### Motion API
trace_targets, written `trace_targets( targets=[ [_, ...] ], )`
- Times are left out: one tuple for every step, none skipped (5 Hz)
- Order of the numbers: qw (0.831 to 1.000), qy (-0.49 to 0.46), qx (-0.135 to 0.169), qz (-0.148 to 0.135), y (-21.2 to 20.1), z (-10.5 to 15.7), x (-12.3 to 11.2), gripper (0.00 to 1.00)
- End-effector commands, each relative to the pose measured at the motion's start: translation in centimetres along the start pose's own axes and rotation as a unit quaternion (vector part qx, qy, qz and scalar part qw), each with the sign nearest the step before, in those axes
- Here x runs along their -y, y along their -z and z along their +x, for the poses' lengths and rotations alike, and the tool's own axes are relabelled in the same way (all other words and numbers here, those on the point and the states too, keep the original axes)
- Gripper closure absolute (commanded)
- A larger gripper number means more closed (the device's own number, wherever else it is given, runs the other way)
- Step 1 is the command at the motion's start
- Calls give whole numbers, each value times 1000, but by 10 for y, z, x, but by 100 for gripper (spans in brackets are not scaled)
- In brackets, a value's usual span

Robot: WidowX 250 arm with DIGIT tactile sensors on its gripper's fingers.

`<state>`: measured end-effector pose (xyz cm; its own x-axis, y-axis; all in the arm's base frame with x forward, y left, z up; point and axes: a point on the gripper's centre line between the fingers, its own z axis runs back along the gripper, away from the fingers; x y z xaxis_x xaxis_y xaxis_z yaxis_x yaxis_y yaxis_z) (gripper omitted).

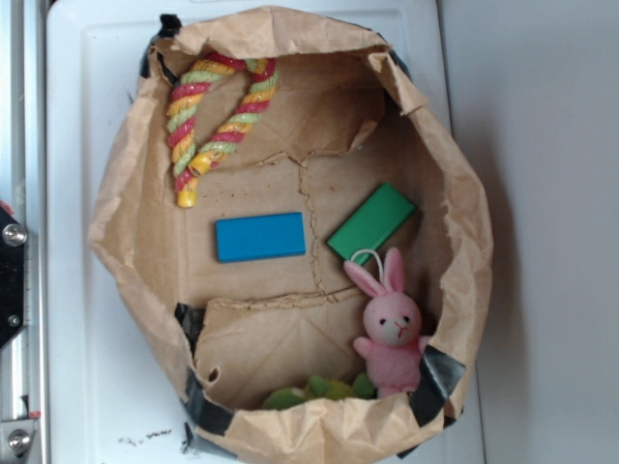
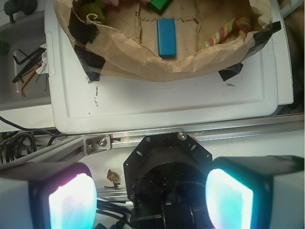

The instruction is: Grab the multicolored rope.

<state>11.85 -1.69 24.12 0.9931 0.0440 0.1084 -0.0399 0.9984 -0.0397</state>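
No writing is legible anywhere. The tool (image 2: 150, 195) stands spread and empty, well apart from the multicolored rope (image 2: 225, 31), which lies ahead to its right inside the paper bag (image 2: 143, 55).

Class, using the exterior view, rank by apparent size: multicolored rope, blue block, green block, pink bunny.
1. multicolored rope
2. pink bunny
3. blue block
4. green block
The green block and the blue block look close, so that order is unsure.
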Motion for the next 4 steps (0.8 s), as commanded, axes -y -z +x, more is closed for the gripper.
trace_targets(
  targets=[
    [1000, 0, 0, 0, 0, 0, 0, 0],
    [1000, -10, -3, 26, 10, 13, 7, 0],
    [1000, -10, -3, 26, 10, 13, 7, 0],
    [1000, -10, -3, 26, 10, 13, 7, 0]
  ],
)
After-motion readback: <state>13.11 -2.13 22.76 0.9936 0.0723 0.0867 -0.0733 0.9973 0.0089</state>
